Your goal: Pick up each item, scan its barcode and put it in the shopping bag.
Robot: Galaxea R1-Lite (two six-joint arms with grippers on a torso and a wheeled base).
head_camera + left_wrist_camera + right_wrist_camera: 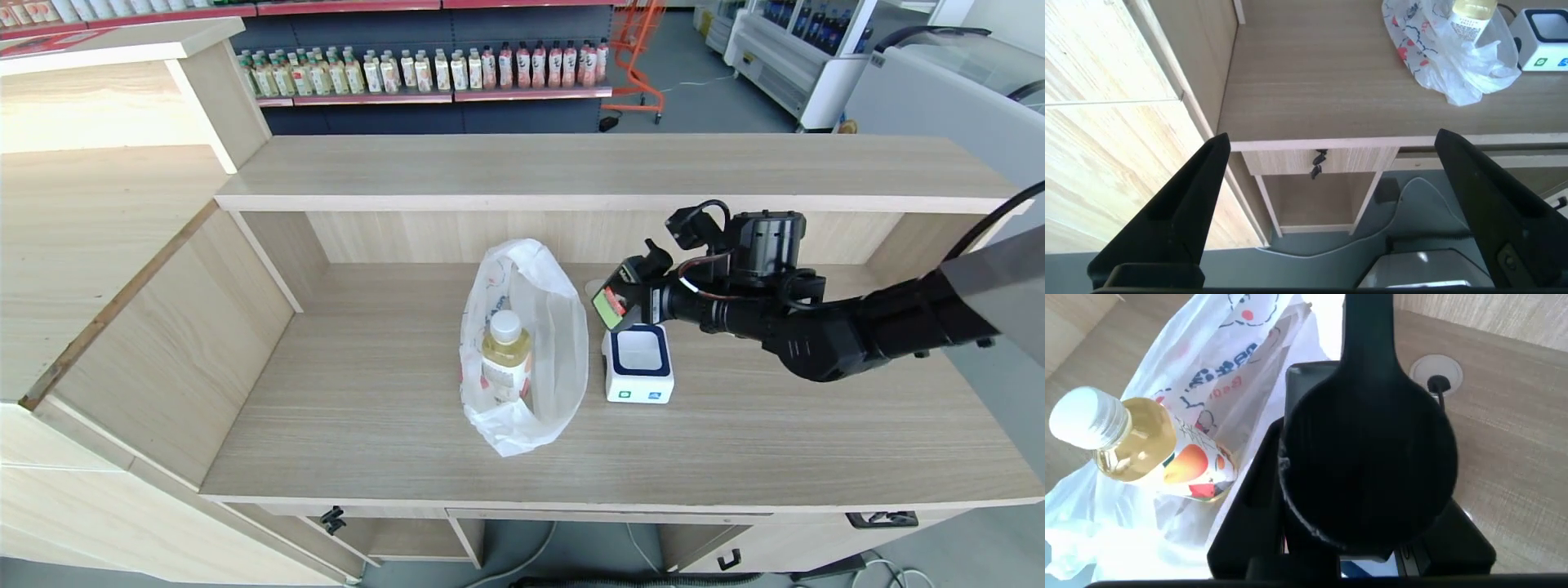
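Shopping bag [522, 351] and scanner [638, 363] lie beyond the left gripper [1333, 140], which hangs high before the front edge of the pale wood-grain table [735, 441], fingers wide apart. The bag is thin, crinkled white plastic, open, with a white-capped bottle [504, 355] of yellow drink upright inside. Just beside it sits the white, box-shaped scanner. Over the scanner the right gripper [620, 296], reaching in from the right, clamps a small item [608, 309] with a green and red label. Beyond, store shelves [424, 96] hold rows of bottles.
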